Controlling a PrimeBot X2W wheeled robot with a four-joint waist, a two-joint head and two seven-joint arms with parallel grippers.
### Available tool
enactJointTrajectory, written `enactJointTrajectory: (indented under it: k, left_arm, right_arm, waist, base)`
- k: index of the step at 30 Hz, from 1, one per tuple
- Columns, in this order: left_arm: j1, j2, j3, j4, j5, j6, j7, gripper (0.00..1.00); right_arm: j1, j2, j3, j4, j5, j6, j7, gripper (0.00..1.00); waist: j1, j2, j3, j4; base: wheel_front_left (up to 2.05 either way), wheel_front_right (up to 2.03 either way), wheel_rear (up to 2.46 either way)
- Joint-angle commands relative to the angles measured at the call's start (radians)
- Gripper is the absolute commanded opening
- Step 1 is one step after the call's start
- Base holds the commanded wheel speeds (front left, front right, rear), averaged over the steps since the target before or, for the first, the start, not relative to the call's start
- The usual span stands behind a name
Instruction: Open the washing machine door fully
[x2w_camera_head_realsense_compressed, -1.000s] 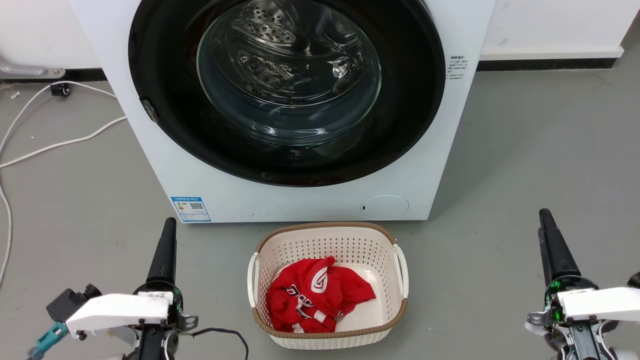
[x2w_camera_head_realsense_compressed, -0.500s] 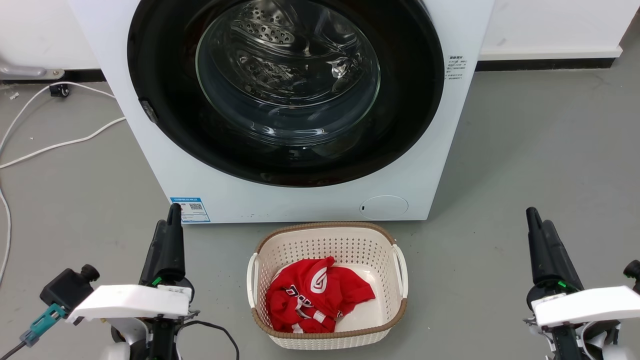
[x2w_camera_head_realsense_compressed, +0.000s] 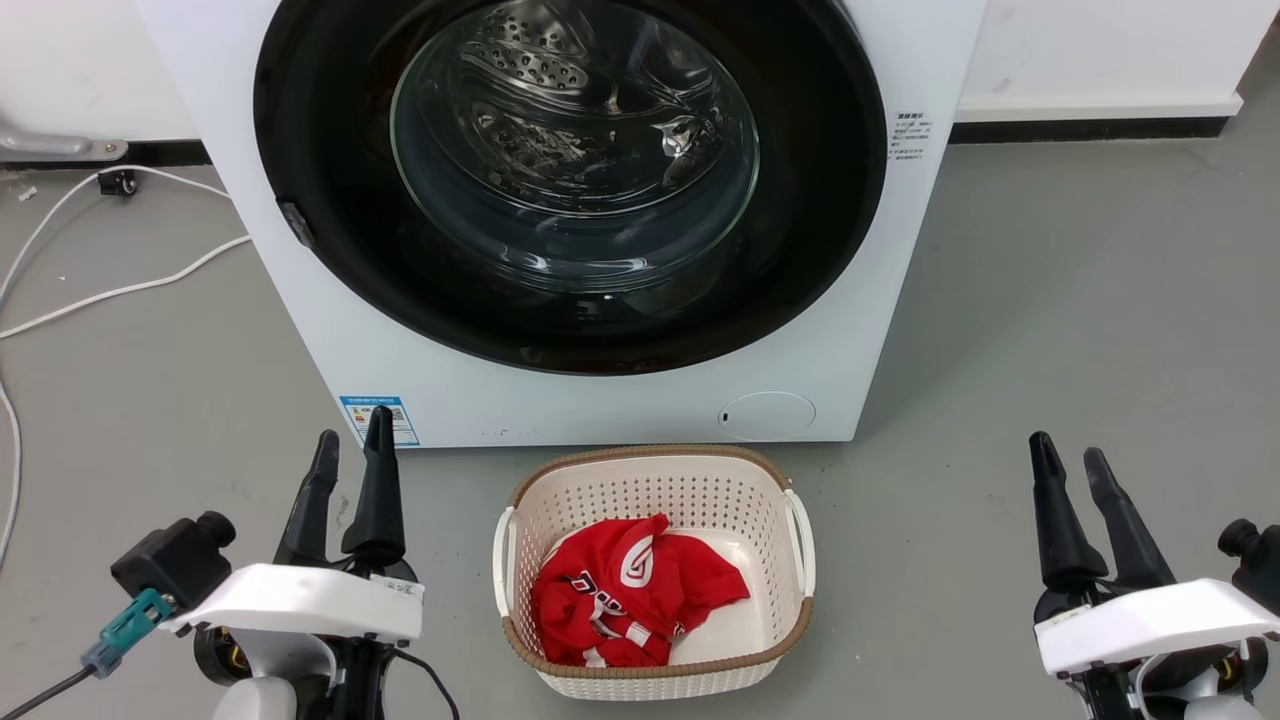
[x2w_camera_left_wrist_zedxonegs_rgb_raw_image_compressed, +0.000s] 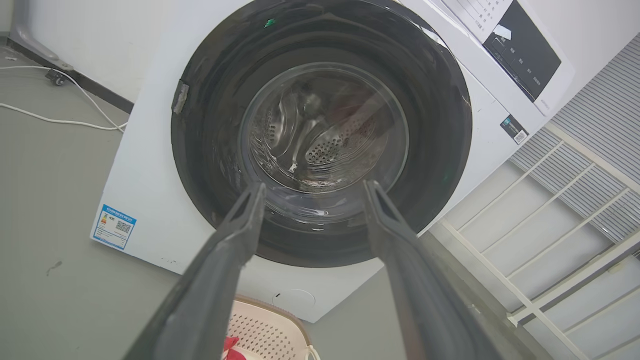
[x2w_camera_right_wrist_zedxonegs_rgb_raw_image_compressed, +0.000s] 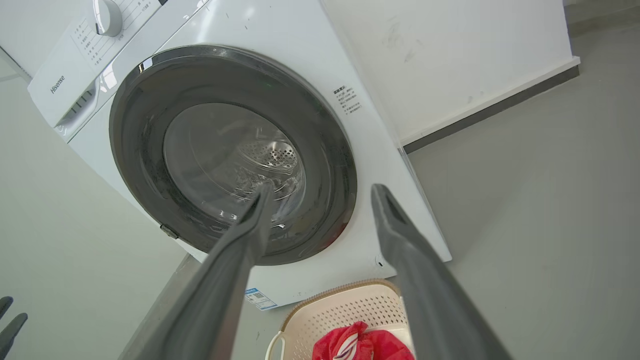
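Straight ahead of me, the washing machine door (x2w_camera_head_realsense_compressed: 572, 170) sits shut, its black ring flush against the white front of the washing machine (x2w_camera_head_realsense_compressed: 640, 400), with the steel drum showing through the glass bowl. A small grey tab (x2w_camera_head_realsense_compressed: 298, 222) breaks the ring's rim on my left. I take that for the hinge side, which would put the catch on my right and make the door swing to my left. Nothing of the task is done yet.

Just in front of the machine stands a pale basket (x2w_camera_head_realsense_compressed: 655, 462) with a red garment (x2w_camera_head_realsense_compressed: 630, 590) in it. It sits directly under the door's arc, so I judge I must reach over it, not through it.

My left gripper (x2w_camera_head_realsense_compressed: 354, 430) hangs low beside the basket with its fingers spread and nothing between them. It is well apart from the door and on the tab's side, so I judge my right gripper the natural one to pull. My right gripper (x2w_camera_head_realsense_compressed: 1066, 448) is spread and empty too, and waits off to the other side, clear of the swing.
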Motion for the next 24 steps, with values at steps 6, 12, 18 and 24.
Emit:
enactJointTrajectory:
  k: [6,12,18,24]
  left_arm:
    - [-0.009,0.019,-0.021,-0.022,0.114,0.020,-0.026,1.00]
    - [-0.005,0.030,-0.034,-0.028,0.187,0.041,-0.042,1.00]
    - [-0.003,0.047,-0.051,-0.033,0.259,0.061,-0.059,1.00]
    - [0.000,0.060,-0.070,-0.038,0.321,0.080,-0.073,1.00]
  right_arm:
    - [-0.001,0.001,0.002,-0.032,-0.113,0.000,-0.015,1.00]
    - [0.004,0.002,0.005,-0.045,-0.195,0.000,-0.024,1.00]
    - [0.008,0.004,0.004,-0.053,-0.277,0.000,-0.024,1.00]
    - [0.013,0.005,0.003,-0.060,-0.340,0.000,-0.021,1.00]
  waist:
    - [0.0000,0.0000,0.000,-0.002]
    - [0.0000,0.0000,0.000,-0.001]
    - [0.0000,0.0000,0.002,-0.001]
    - [0.0000,0.0000,0.003,-0.002]
  base:
    - [0.00,0.00,0.00]
    - [0.00,0.00,0.00]
    - [0.00,0.00,0.00]
    - [0.00,0.00,0.00]
